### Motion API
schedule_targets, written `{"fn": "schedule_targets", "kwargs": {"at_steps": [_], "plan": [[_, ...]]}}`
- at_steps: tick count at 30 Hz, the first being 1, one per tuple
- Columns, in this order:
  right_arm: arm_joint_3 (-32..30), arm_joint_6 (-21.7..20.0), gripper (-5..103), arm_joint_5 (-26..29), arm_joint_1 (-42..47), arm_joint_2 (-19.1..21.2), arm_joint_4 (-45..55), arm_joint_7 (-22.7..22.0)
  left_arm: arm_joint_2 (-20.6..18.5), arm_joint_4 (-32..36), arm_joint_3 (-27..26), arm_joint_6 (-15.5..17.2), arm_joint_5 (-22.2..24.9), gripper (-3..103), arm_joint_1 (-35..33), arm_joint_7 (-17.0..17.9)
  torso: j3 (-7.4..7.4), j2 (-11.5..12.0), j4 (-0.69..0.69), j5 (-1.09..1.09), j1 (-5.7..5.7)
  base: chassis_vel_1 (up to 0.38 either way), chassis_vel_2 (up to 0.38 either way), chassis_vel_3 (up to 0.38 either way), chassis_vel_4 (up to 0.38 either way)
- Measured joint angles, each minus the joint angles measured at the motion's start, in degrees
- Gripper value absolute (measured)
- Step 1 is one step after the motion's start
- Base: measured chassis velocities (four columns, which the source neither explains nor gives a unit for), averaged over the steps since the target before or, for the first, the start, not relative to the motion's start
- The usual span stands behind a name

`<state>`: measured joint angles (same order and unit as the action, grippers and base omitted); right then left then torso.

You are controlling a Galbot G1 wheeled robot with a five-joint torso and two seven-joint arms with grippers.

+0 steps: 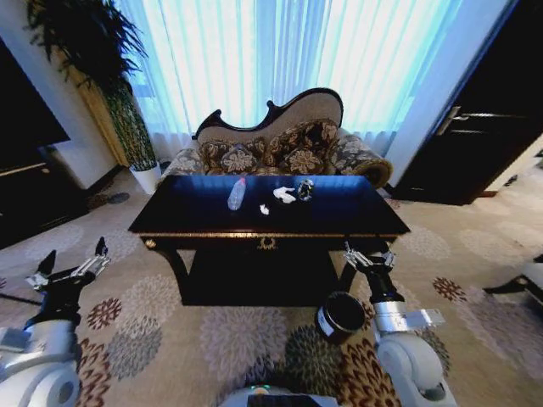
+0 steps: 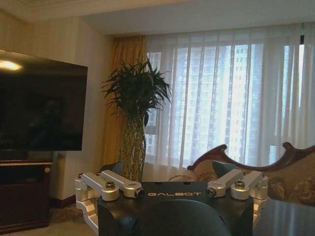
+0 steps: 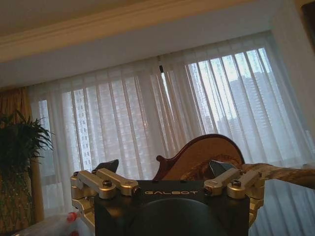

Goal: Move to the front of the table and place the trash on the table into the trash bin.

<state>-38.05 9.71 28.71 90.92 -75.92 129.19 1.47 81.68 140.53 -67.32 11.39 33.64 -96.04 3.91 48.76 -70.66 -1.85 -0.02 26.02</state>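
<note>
Three kinds of trash sit together near the middle of the tabletop (image 1: 348,212), toward its far edge: a clear bottle (image 1: 237,194) with a red cap, lying over on its side, white paper scraps (image 1: 283,195) just beside it, and a small crumpled drink can touching or nearly touching the scraps. The trash bin (image 1: 341,315) stands on the carpet at the front of the table, close to its right front leg and just beside the right gripper (image 1: 370,256), which is raised at about the front edge with its jaws spread wide and holding nothing. The left gripper (image 1: 72,264) hovers well to the left of the table, off its corner, jaws likewise wide and empty. Behind the table stands a patterned sofa (image 1: 280,153).

The step in hand looks like the approach: the robot faces the table's long front side but no piece is within easy reach. To do it well, the base should probably close in squarely without nudging the bin, and the reach should clear the front edge before descending. The bottle is likely the simplest first pick; the thin scraps will need a low, careful pinch.
</note>
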Motion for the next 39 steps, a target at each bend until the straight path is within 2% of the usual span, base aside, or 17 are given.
{"fn": "schedule_targets", "kwargs": {"at_steps": [8,30,35,38,39], "plan": [[1.0,0.3,100,-0.7,0.1,-0.5,0.7,0.0,0.5,0.0,0.2,-0.4,0.0,100,-0.2,0.2,0.03,0.0,0.0,0.01,0.09,-0.263,0.277,0.259,-0.249],[1.3,0.9,100,-0.9,1.1,-1.3,2.2,-0.3,0.5,0.0,0.8,-0.5,1.4,100,-0.4,0.0,0.01,0.0,-0.01,0.01,0.03,0.0,-0.008,-0.016,0.011],[1.8,1.9,100,-1.2,1.4,-1.5,2.2,0.5,0.4,-0.8,2.7,-0.7,0.8,100,-0.2,1.0,-0.01,0.0,-0.01,0.0,-0.03,0.0,0.0,0.0,0.0],[2.2,2.5,100,-2.0,1.4,-1.8,2.5,1.0,0.2,-1.0,4.1,-0.7,1.1,100,0.4,2.3,-0.01,0.0,0.0,0.0,-0.03,0.0,0.0,0.0,0.0],[2.6,2.5,100,-2.3,1.4,-1.9,2.9,1.1,-0.6,-1.1,5.0,-0.4,2.1,100,1.4,3.8,-0.01,0.0,0.0,0.0,-0.02,0.0,0.0,0.0,0.0]]}}
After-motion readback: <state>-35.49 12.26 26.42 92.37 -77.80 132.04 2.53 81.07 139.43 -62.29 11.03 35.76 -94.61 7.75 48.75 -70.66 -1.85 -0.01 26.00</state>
